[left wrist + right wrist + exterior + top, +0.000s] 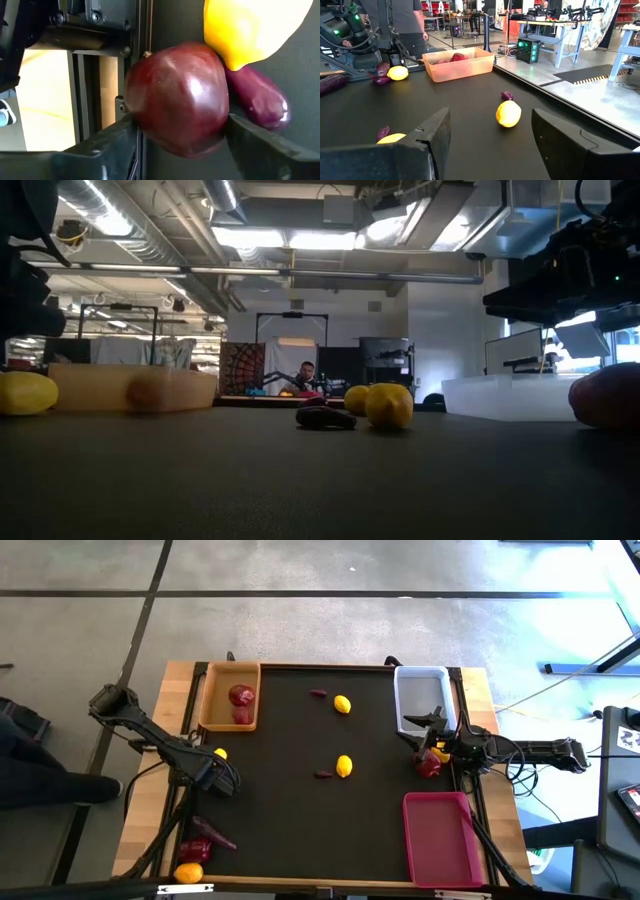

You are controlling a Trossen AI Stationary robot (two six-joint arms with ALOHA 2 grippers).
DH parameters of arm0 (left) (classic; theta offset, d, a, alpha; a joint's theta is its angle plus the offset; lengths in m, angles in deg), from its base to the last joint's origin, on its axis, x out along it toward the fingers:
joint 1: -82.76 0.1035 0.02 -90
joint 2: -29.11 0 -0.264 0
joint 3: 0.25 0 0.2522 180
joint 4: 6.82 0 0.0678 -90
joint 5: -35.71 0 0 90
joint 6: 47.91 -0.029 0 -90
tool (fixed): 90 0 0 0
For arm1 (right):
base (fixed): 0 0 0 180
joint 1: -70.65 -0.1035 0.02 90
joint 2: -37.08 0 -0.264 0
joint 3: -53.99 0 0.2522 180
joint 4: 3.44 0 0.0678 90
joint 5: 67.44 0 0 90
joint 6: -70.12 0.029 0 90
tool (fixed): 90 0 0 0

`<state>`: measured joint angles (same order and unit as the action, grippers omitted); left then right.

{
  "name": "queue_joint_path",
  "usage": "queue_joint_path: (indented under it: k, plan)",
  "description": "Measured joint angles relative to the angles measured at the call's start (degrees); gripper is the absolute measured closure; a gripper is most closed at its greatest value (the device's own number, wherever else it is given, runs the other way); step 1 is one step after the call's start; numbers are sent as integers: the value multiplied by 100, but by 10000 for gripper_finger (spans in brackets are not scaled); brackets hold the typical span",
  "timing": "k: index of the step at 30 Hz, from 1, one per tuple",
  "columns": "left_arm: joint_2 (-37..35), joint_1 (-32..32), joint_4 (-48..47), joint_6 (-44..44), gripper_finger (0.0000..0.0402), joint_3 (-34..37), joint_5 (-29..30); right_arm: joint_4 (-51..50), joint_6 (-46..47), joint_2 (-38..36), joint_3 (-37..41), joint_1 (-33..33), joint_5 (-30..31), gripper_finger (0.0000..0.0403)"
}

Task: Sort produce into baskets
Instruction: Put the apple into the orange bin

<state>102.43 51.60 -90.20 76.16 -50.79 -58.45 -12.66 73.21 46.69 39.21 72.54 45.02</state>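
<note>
You have a black mat (330, 820) covering the light wooden table (178, 680), bare wood showing at its 9 and 3 o'clock edges. Grey concrete floor (330, 625) with dark seams lies beyond, toward 12 o'clock. Across the room, a person in a dark shirt (407, 17) stands, workbenches (555, 25) behind them, and bright ceiling lights (300, 238) overhead.
</note>
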Motion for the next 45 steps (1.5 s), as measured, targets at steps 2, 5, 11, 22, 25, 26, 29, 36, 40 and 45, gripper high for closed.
queue_joint_path:
  k: [2,5,11,22,25,26,29,36,40,45]
  plan:
    - [0,-11,2,-10,155,0,-13,0,0,2,0,-2,0,164]
    - [0,-81,4,-15,172,0,-14,-4,0,2,0,-1,2,164]
    - [-5,-155,9,-16,173,-2,-23,-7,2,2,0,-2,2,164]
    - [-11,-155,11,-656,175,-615,5,-9,2,1,0,0,2,164]
    - [-13,-135,6,-895,175,-865,146,-9,2,1,0,-2,2,164]
    - [-13,-121,-18,-953,175,-946,249,-9,2,1,0,0,2,164]
    - [-37,-3,-42,-1138,175,-1111,689,-9,2,1,0,-2,2,164]
    - [-175,554,-23,-1994,175,-1381,1391,-9,2,2,0,-2,4,164]
    - [-392,1105,-40,-2626,174,-1467,1774,-8,2,2,0,0,4,164]
    - [-721,1877,-76,-3346,170,-1467,2045,-7,2,2,0,0,4,164]
